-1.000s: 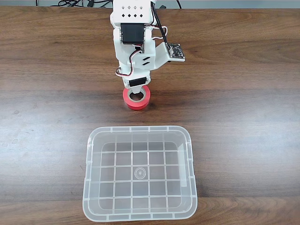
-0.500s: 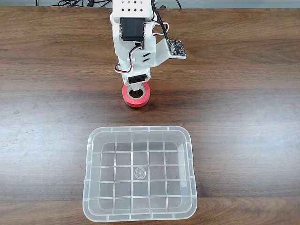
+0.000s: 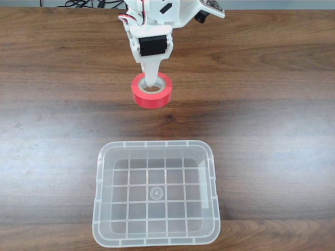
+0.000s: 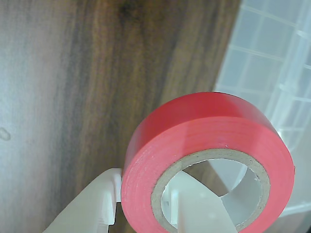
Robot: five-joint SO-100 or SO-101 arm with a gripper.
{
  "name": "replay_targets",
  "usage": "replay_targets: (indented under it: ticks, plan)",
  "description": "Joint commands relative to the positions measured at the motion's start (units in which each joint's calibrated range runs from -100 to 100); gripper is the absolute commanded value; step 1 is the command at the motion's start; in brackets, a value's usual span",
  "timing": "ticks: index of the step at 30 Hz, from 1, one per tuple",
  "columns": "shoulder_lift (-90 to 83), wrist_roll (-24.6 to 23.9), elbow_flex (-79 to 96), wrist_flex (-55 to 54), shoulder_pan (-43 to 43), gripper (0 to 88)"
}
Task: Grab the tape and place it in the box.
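In the fixed view, the small red-orange tape roll [image 3: 152, 90] was seen clamped by the white two-finger gripper [image 3: 151, 83], apart from the clear rectangular plastic box [image 3: 156, 238]. In the wrist view, one finger [image 4: 197, 208] was noted inside the core. Carrying was judged underway; travel over the box is required

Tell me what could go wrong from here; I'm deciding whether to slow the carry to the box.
1. The claw holds the tape by one wall only, one finger through the core and one outside it in the wrist view. A quick swing might tilt the roll or let it slip.
2. The box lies some way off across bare table. An early release would likely land the roll on the wood, where it could roll away.
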Motion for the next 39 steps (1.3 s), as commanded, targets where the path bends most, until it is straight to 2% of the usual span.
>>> replay_targets:
  ticks: [1,6,11,20,26,32,39]
  plan:
    - [-3.13,0.52,-6.5,0.51,0.02,5.0]
    - [-3.05,0.21,-9.47,-0.17,-0.27,5.0]
    - [-0.64,0.05,-22.35,-0.34,-0.35,5.0]
    - [22.94,-0.01,-53.54,-0.34,-0.35,5.0]
    - [39.83,-0.01,-66.86,-0.34,-0.42,5.0]
    - [50.85,-0.01,-72.11,-0.34,-1.37,5.0]
    - [58.25,-2.17,-72.55,-0.26,-1.45,5.0]
